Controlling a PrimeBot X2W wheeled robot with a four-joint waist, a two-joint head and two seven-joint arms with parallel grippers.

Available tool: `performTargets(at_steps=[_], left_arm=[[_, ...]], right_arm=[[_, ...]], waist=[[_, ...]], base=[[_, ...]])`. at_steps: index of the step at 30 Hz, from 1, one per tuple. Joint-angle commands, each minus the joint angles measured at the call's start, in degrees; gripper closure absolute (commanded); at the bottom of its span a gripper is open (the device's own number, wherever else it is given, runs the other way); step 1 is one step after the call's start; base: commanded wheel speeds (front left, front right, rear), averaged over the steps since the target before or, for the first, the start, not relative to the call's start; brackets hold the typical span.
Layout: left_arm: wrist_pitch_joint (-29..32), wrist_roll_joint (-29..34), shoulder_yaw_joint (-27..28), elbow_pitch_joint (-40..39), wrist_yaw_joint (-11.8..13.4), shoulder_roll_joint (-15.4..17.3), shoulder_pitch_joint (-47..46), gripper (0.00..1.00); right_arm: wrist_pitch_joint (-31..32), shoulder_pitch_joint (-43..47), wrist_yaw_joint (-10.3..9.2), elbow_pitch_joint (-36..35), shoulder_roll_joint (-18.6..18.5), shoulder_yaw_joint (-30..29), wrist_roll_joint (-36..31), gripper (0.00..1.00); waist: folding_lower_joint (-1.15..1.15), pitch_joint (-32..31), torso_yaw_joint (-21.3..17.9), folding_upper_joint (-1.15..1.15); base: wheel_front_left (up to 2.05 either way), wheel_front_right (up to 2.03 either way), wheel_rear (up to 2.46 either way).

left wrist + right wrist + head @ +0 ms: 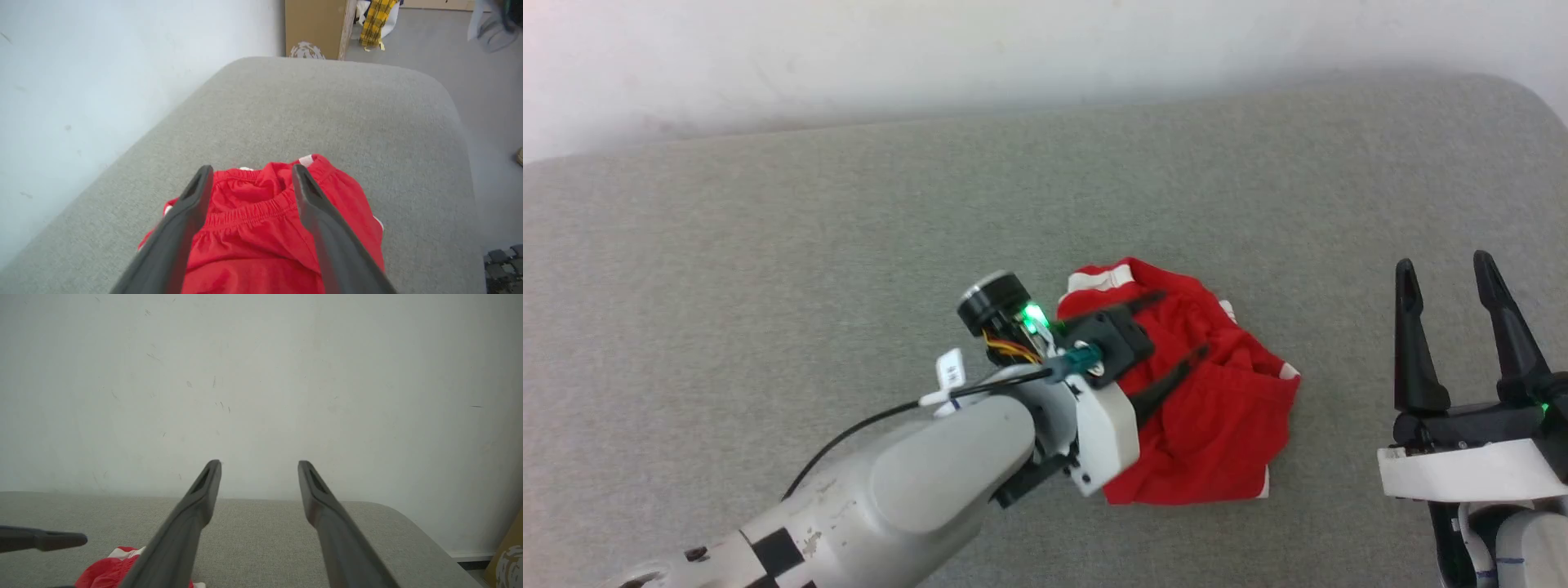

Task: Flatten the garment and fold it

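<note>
The pale, scuffed wall backs the scene, and against it lies the broad grey woven-fabric padded surface with rounded corners. It gives ample bare room on every side for spreading cloth out.

The garment is a pair of bright red thin-fabric shorts with white trim. It sits right of centre on that surface in a rumpled heap, not yet flat. Its white stripe band is turned up at the far edge, and the gathered elastic waistband is bunched and creased under the left arm. Folds overlap through the middle, so I judge that flattening is the step in hand and folding comes later.

The left hand reaches in at a slant from the lower left and hangs low over the shorts. Its two long dark fingers are spread wide on either side of the waistband, with nothing pinched between them. That pose probably suits picking a fresh edge to tug outward, though I cannot tell whether the tips touch the cloth.

The right hand waits well apart to the right of the heap, fingers pointing up and equally wide, holding nothing. It looks parked to take the near right corner once the left finds a grip, so the two could pull in opposite directions.
</note>
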Motion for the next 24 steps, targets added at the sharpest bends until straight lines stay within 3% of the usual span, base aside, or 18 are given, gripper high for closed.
performTargets(at_steps=[1, 5, 11, 15, 18, 24], left_arm=[[-3.11, 1.17, 1.29, 0.18, 2.05, -0.18, -0.23, 0.00], [-11.80, 3.42, 7.11, -0.48, 10.18, 0.16, 1.27, 0.00], [-12.88, 10.02, 18.72, -8.49, 21.66, 2.66, 7.35, 0.00], [-12.90, 13.88, 28.80, -15.62, 27.05, 3.92, 15.90, 0.00], [-12.90, 16.11, 35.15, -18.12, 29.04, 4.04, 22.35, 0.00], [-12.91, 19.90, 43.65, -19.61, 27.98, 1.92, 33.16, 0.00]], right_arm=[[-0.27, 0.73, -0.12, -0.02, 0.15, -0.06, -0.30, 0.00], [-0.27, 1.43, -0.12, -0.08, 0.15, 0.03, -0.37, 0.00], [-0.27, 2.33, -0.12, -0.34, 0.15, -0.52, -0.24, 0.00], [-0.27, 2.75, -0.12, -0.15, 0.15, -1.23, 0.61, 0.00], [-0.27, 3.06, -0.12, 0.04, 0.15, -1.57, 1.04, 0.00], [-0.27, 4.51, -0.12, 1.03, 0.15, -1.79, 2.17, 0.00]], waist=[[0.00, -2.21, 2.23, 0.00], [0.00, -3.12, 3.12, 0.00], [0.00, -3.65, 4.37, 0.00], [0.00, -3.92, 4.83, 0.00], [0.00, -4.15, 5.20, 0.00], [0.00, -5.69, 5.86, 0.00]], base=[[0.00, 0.00, 0.00], [0.00, 0.00, 0.00], [0.00, 0.00, 0.00], [0.00, 0.00, 0.00], [0.00, 0.00, 0.00], [0.00, 0.00, 0.00]])
